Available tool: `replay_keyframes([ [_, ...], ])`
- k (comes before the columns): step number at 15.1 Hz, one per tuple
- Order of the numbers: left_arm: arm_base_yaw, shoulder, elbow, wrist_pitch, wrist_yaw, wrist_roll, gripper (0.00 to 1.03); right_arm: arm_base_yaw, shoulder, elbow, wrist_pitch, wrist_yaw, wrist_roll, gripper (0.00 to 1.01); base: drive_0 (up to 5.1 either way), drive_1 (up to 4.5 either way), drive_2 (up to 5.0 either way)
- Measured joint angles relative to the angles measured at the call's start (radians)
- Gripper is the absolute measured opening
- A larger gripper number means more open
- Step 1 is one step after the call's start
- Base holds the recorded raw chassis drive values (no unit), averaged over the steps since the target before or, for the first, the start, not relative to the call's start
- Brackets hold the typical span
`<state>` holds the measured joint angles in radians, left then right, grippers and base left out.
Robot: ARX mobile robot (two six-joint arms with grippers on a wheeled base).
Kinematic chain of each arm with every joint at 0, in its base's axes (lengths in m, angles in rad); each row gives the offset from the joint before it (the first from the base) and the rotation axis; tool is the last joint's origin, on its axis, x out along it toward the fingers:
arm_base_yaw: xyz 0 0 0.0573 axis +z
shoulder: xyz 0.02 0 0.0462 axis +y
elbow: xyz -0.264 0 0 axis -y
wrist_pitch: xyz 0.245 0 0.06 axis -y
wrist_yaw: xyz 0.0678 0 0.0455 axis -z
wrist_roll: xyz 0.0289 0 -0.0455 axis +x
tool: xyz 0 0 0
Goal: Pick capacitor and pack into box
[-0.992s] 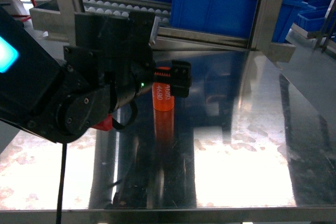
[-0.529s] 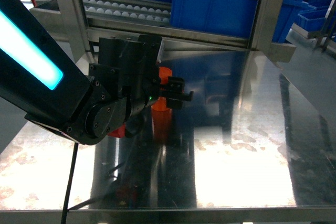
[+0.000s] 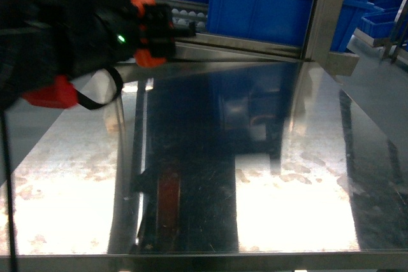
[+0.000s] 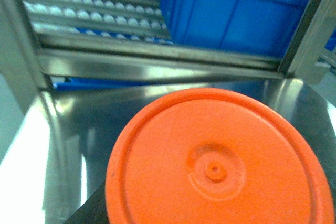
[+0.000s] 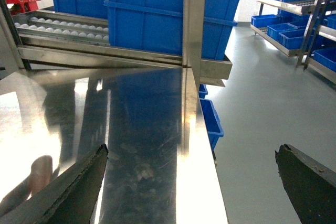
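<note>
The head camera looks forward and slants down over the steel counter toward the roller track and blue bins at its far edge; the left arm fills its upper left corner. The left wrist camera sits very close behind the capacitor, whose orange end cap fills the lower frame, and faces the same rollers and bins across the counter. The right wrist camera hovers low over the counter's right side, looking forward between its end effector fingers, taking in the counter edge, the upright steel post, the bins and the floor with shelving beyond. All three views share counter, rollers and bins.
</note>
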<state>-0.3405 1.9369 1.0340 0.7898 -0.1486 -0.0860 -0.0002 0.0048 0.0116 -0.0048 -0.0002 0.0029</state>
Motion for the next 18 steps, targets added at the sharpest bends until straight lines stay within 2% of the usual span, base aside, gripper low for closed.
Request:
replay_keyframes([
  [1,0.019,-0.116,-0.082,0.030,-0.014,0.031,0.44,0.000,0.000,0.000,0.000,0.000,0.000,0.98,0.0,0.00,0.0],
  [3,0.079,-0.380,-0.260,0.008,-0.016,0.060,0.44,0.000,0.000,0.000,0.000,0.000,0.000,0.98,0.0,0.00,0.0],
  [5,0.122,-0.613,-0.409,-0.046,-0.015,0.065,0.44,0.000,0.000,0.000,-0.001,0.000,0.000,0.98,0.0,0.00,0.0],
  [6,0.122,-0.687,-0.436,-0.048,-0.015,0.067,0.44,0.000,0.000,0.000,0.000,0.000,0.000,0.98,0.0,0.00,0.0],
  [11,0.121,-0.681,-0.424,-0.062,-0.017,0.068,0.44,0.000,0.000,0.000,0.000,0.000,0.000,0.98,0.0,0.00,0.0],
  [12,0.131,-0.724,-0.443,-0.156,-0.050,0.068,0.44,0.000,0.000,0.000,0.000,0.000,0.000,0.98,0.0,0.00,0.0],
  [14,0.172,-0.821,-0.587,-0.124,-0.023,0.069,0.44,0.000,0.000,0.000,0.000,0.000,0.000,0.98,0.0,0.00,0.0],
  [18,0.232,-0.976,-0.781,-0.097,0.044,0.068,0.44,0.000,0.000,0.000,0.000,0.000,0.000,0.98,0.0,0.00,0.0],
])
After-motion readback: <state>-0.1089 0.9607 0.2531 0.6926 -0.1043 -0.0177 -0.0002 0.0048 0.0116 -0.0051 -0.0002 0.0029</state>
